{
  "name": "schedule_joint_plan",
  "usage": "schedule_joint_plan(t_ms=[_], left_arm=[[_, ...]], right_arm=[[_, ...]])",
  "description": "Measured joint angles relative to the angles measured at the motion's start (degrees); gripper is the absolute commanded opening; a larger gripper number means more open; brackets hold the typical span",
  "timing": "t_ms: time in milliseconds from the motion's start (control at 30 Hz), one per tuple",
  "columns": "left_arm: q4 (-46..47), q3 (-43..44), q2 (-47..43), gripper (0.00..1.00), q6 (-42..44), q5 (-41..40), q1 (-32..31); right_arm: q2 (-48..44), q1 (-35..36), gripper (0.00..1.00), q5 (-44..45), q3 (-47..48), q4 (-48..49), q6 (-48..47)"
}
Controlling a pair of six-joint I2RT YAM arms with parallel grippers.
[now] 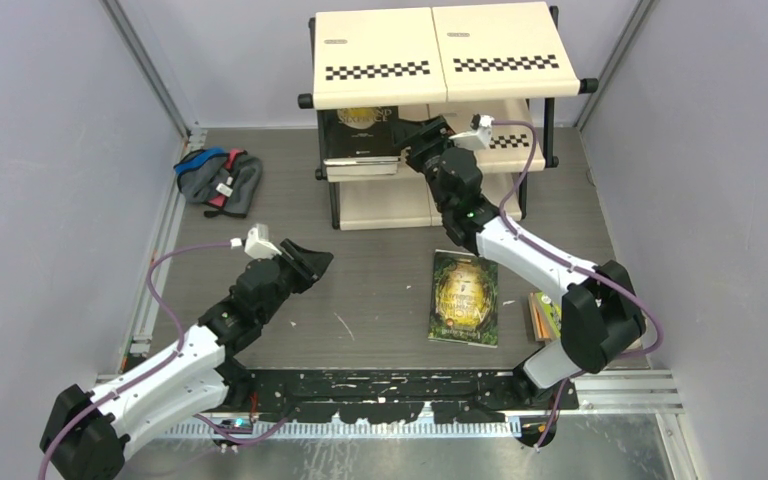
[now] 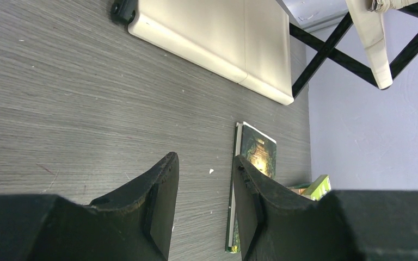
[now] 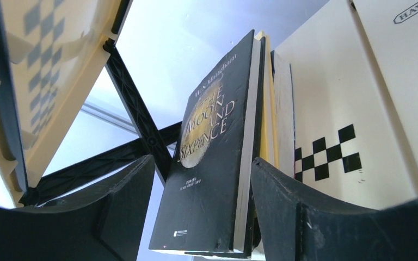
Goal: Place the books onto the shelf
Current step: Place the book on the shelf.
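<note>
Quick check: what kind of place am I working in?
Probably a lab test cell, not a home: plain grey walls box in the wood-grain table, and the small checkered shelf and loose books look like props.

The cover of a black book reads "THE MOON AND SIXPENCE" in large gold letters. Above the title, the author line reads "W. S. Maugham". Small white print low on the cover is too fine to read. A cream shelf board has a framed label beginning "HAVE", cut off by the edge. The lettering on a green book is too small to read.
</note>
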Motion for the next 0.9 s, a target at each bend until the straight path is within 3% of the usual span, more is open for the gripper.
schedule_joint_plan(t_ms=[133,300,467,900], left_arm=[[0.0,0.0,0.4,0.42,0.0,0.0,0.0],[-0.1,0.3,0.6,0.4,1.2,-0.1,0.0],[-0.4,3.3,0.7,0.37,3.8,-1.3,0.0],[1.7,15.5,9.7,0.29,12.1,-3.5,0.0]], right_arm=[[-0.8,0.0,0.63,0.9,-0.7,0.0,-0.4],[-1.0,-0.4,0.37,2.0,-2.1,0.0,-0.4],[-1.0,-1.7,0.24,2.6,-2.9,-0.1,0.0],[2.1,-6.3,0.17,0.1,-2.8,0.4,2.9]])
